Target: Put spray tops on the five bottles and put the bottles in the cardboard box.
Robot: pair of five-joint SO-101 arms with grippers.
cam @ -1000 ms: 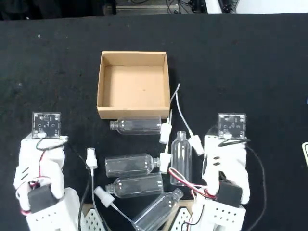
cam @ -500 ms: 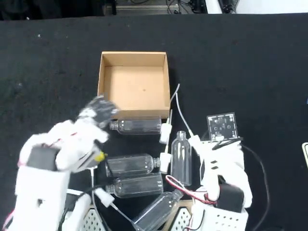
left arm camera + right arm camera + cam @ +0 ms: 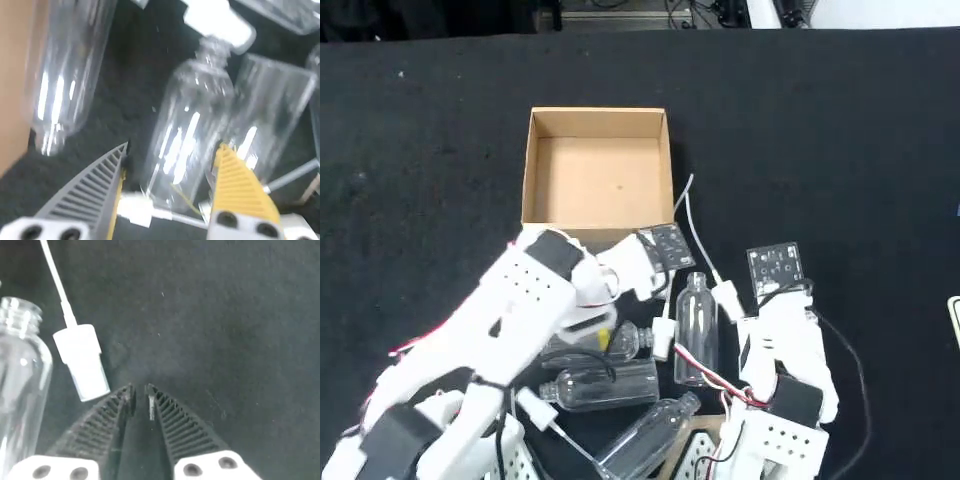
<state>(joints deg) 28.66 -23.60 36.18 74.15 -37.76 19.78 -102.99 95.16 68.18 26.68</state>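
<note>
Change: one second ago the left arm sat parked at the desk's (image 3: 840, 130) near-left corner. It has since swung out over the bottle cluster between the cardboard box (image 3: 527, 170) and the near edge. The left claw (image 3: 173, 146) is now spread wide, one ribbed grey jaw and one yellow jaw on either side of a lying bottle (image 3: 187, 130), not yet closed on it. A white spray top (image 3: 217, 22) lies across that bottle's mouth and does not look seated. A second bottle (image 3: 65, 65) lies just beside the box wall. The right arm has edged slightly toward the cluster. The right claw (image 3: 140, 387) has its dark ribbed jaws drawn almost together on nothing, just beside a loose top (image 3: 82, 362) and an uncapped bottle (image 3: 17, 370). Meaning: work is at the first pick. No top looks fitted, and no bottle is in the box. Materials: the bottles are clear, glossy plastic cylinders with rounded shoulders and threaded necks, so they will likely roll and slip. The tops are white moulded plastic with thin, bendy dip tubes. The box is brown cardboard, square and low-walled, with an open top. The desk surface is matte black and looks like fabric.
</note>
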